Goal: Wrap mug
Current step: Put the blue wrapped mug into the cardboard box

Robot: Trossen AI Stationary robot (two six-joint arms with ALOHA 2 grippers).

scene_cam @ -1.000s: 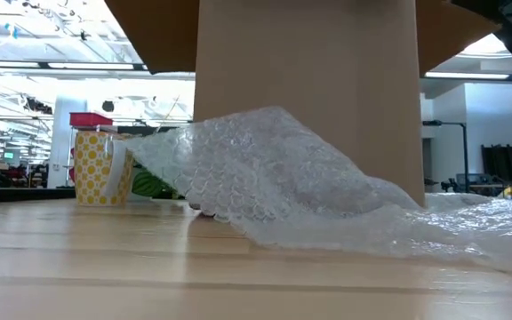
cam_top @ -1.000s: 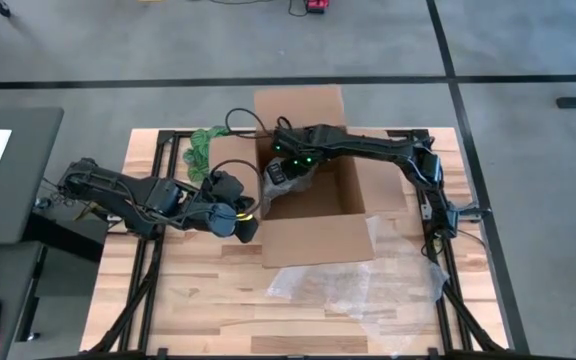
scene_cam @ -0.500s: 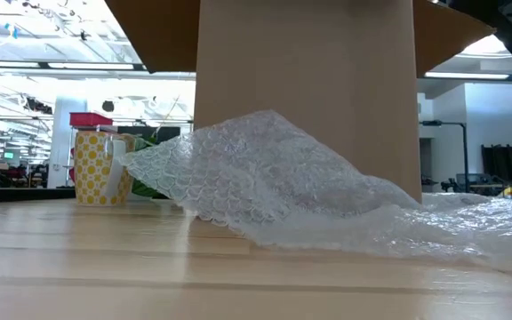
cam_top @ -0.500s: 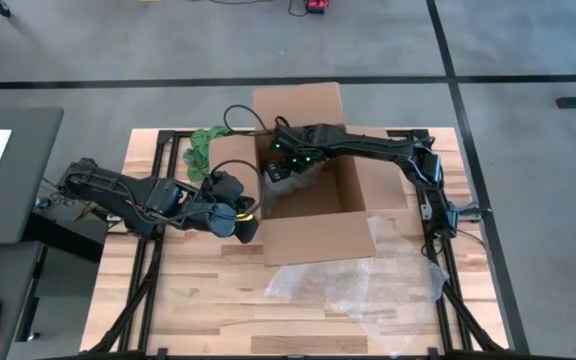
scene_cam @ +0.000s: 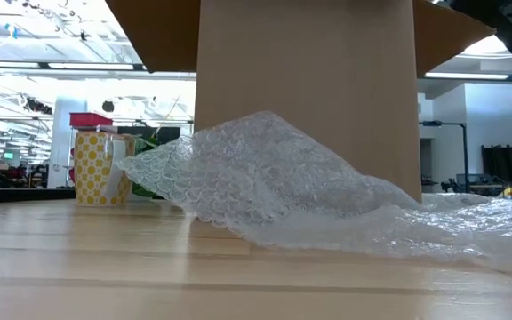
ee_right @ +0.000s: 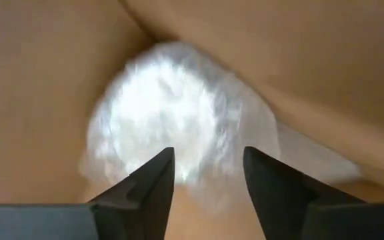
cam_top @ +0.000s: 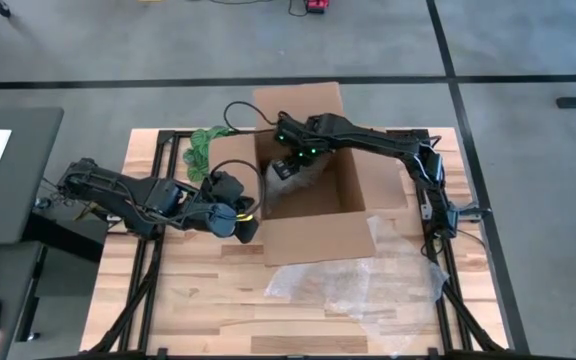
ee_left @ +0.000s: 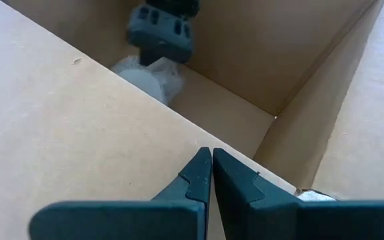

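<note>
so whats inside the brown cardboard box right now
A bubble-wrapped bundle lies inside the brown cardboard box, with the open right gripper above it. The wrap hides its contents.

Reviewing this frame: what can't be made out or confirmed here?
- What the bubble-wrapped bundle holds: the wrap hides it in both wrist views.
- Box interior in the low view: its front wall blocks it.
- Yellow dotted mug: absent from the high view.
- Right gripper: open above the bundle; contact unclear.
- Left gripper: shut at the box's outer wall.
</note>
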